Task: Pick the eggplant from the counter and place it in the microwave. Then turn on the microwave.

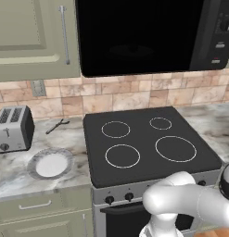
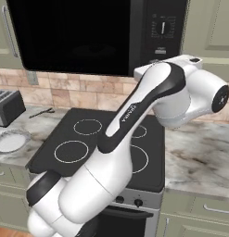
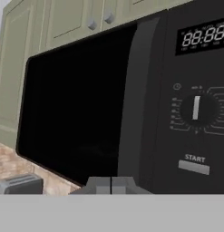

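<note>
My gripper (image 3: 111,185) is fully closed, fingertips pressed together with nothing between them, and it touches nothing; in the hand view it sits low in front of the microwave (image 3: 86,104), near the seam between the glossy door and the control panel (image 3: 195,99). Microwave door is shut, so I can't tell from here whether the eggplant is inside; it isn't lying anywhere I can see on the counter (image 1: 23,169). On the panel: display (image 3: 202,36) reads 88:88, knob (image 3: 196,108) below it with its white pointer near vertical, grey START button (image 3: 194,166) lower down, off to the right of my fingertips and apart from them. From the right base view my arm (image 2: 134,115) rises diagonally over the stovetop (image 2: 79,148) with the wrist up at the panel's lower edge, hiding part of the burners. Around: black four-ring stovetop directly below the microwave, bare; silver toaster (image 1: 13,128) at the left end of the counter against the tile backsplash (image 1: 120,95); a small dark utensil (image 1: 57,125) lying between the toaster and the stove; white plate (image 1: 50,164) near the counter's front edge, just beside the stove's left side. Upper cabinet (image 1: 32,37) butts against the microwave's left edge, its handle (image 1: 65,34) vertical. Counter right of the stove (image 2: 199,152) is open stone. Nothing stands between my fingertips and the panel face; open air below the microwave down to the stovetop.
</note>
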